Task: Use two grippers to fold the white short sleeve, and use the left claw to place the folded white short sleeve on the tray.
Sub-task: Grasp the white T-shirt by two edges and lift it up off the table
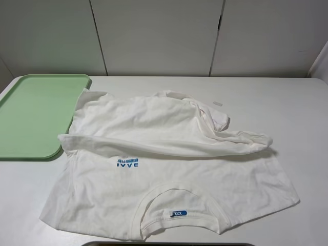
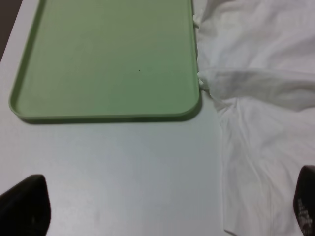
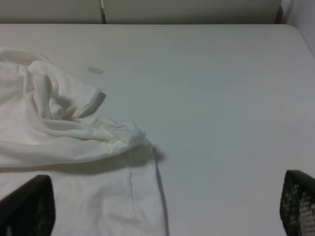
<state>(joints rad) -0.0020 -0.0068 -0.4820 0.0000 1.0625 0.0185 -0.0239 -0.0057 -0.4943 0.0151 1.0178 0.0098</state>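
Observation:
The white short sleeve [image 1: 169, 169] lies on the table with its collar and blue neck label nearest the front edge, and its far part is folded back over the middle in a rumpled band. Its left edge touches the pale green tray [image 1: 36, 115], which is bare. Neither arm shows in the high view. In the left wrist view my left gripper [image 2: 165, 216] is open, its dark fingertips [image 2: 24, 206] wide apart above bare table beside the shirt's edge [image 2: 261, 147] and the tray [image 2: 98, 59]. My right gripper [image 3: 162, 211] is open over the shirt's right side [image 3: 74, 128].
A small pale scrap [image 1: 217, 103] lies on the table behind the shirt, also seen as the scrap [image 3: 95, 70] in the right wrist view. White panels form the back wall. Bare white table [image 1: 287, 107] stretches to the right of the shirt.

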